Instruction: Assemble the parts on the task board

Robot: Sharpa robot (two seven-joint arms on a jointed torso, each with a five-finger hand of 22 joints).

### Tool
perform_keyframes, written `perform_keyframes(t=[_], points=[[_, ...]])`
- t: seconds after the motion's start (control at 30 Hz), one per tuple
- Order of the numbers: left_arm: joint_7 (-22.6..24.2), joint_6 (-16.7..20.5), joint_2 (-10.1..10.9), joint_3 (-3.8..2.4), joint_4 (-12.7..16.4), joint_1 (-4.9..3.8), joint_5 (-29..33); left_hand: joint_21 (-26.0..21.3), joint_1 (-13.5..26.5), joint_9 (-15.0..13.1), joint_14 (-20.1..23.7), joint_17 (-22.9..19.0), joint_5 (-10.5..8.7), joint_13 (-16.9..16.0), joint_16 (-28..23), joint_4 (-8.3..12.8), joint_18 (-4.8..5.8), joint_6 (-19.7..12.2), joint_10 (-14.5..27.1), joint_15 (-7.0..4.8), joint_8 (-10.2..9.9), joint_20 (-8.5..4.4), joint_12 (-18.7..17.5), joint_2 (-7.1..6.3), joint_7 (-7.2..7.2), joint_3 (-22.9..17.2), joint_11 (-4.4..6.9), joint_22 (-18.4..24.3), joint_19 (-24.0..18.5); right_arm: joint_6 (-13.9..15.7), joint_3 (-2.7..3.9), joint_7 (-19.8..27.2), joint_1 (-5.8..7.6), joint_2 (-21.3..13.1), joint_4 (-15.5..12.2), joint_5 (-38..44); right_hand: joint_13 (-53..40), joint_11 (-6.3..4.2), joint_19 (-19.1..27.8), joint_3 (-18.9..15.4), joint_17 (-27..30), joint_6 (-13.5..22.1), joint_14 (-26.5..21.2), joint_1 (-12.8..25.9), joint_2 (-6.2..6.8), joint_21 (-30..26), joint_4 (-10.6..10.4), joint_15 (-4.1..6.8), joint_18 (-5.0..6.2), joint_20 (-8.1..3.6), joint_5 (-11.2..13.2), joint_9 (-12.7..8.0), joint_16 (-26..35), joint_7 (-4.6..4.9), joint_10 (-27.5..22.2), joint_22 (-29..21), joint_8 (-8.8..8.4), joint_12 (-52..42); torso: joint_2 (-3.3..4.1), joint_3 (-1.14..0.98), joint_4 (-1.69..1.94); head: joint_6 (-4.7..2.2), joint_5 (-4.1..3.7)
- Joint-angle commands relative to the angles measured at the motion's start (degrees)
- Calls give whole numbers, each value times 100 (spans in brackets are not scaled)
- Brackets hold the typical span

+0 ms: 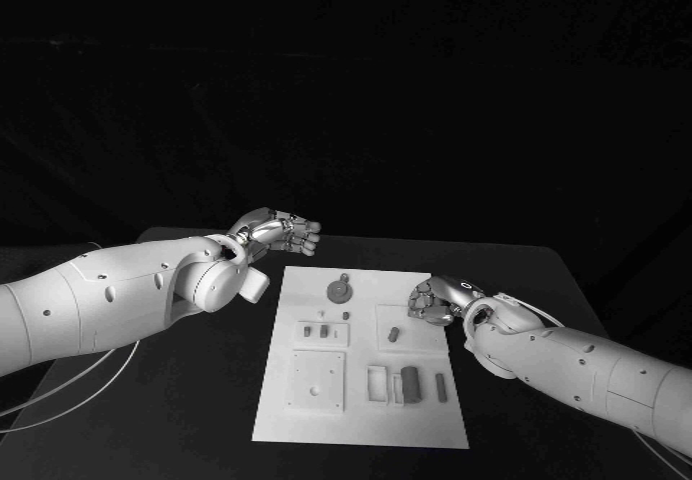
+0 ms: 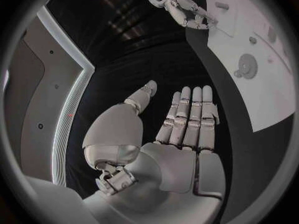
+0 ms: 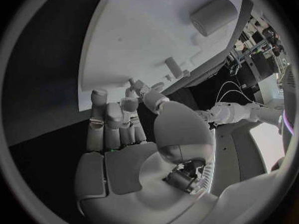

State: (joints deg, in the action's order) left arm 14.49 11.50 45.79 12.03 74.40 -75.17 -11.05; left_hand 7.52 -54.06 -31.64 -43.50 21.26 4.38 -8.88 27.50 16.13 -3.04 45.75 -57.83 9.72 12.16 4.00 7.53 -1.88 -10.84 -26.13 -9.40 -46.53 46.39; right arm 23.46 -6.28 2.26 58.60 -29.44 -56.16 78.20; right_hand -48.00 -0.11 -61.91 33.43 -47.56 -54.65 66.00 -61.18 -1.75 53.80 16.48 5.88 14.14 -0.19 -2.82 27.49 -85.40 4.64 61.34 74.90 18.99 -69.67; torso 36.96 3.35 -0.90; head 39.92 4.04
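Note:
The white task board (image 1: 361, 415) lies in the middle of the black table. On it are a round gear part (image 1: 340, 290), several small dark pieces near the middle (image 1: 326, 330) and upright blocks (image 1: 411, 381) nearer me. My left hand (image 1: 277, 232) hovers off the board's far left corner. Its fingers (image 2: 187, 117) are straight and apart from the thumb, and it holds nothing. My right hand (image 1: 437, 298) is over the board's right edge, fingers curled down. Its thumb (image 3: 149, 97) is near the fingertips, with nothing visible between them. The gear (image 2: 248, 65) lies on the board (image 2: 277, 97).
A pale cylinder (image 3: 214, 16) and a small peg (image 3: 174, 67) stand on the board (image 3: 143, 30) ahead of my right hand. Cables (image 1: 58, 385) trail under my left arm. Bare black table (image 1: 173, 420) flanks the board on both sides.

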Motion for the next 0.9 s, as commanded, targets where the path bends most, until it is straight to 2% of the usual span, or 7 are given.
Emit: perform_keyframes(t=[0.03,0.4,0.63,0.9], points=[[61,-4,1,-6,7,-8,31,-32,-9,10,-32,9,9,10,-35,-16,-111,18,-31,-12,32,-8,-39,-45,-23,37,0,10,39,104,5,146,17,-18,-31,57,-7,-23,6,32,8,-183,17,6,-5,25,2,40,86,-15,-16,14,-25,141,0,96,34,35,1,-3,-3,-5,-7],[52,-28,6,-6,-12,-8,33,-36,-3,14,-31,11,7,17,-42,-19,-111,16,-31,-9,31,-7,-44,-45,-22,45,0,13,38,40,21,155,88,-172,-318,53,-7,-27,4,46,10,-194,18,10,5,28,4,44,86,-16,-16,16,-27,137,4,96,37,39,0,-2,-1,3,-12],[46,-34,15,-6,-39,-8,33,-40,1,18,-28,13,5,25,-48,-19,-111,11,-27,-5,29,-6,-50,-47,-21,51,-1,15,36,31,44,152,194,-392,-690,26,-7,-28,4,52,11,-197,18,11,8,29,4,45,86,-16,-16,17,-28,136,6,96,38,40,-4,4,-8,8,2],[53,-21,25,-6,-48,-8,33,-44,1,21,-26,14,1,31,-54,-17,-111,8,-26,-3,27,-5,-54,-49,-20,56,-2,17,34,64,52,153,302,-494,-1120,25,-7,-30,2,60,11,-203,19,12,10,31,5,48,86,-17,-17,18,-30,134,10,96,40,42,-7,10,-7,15,19]])
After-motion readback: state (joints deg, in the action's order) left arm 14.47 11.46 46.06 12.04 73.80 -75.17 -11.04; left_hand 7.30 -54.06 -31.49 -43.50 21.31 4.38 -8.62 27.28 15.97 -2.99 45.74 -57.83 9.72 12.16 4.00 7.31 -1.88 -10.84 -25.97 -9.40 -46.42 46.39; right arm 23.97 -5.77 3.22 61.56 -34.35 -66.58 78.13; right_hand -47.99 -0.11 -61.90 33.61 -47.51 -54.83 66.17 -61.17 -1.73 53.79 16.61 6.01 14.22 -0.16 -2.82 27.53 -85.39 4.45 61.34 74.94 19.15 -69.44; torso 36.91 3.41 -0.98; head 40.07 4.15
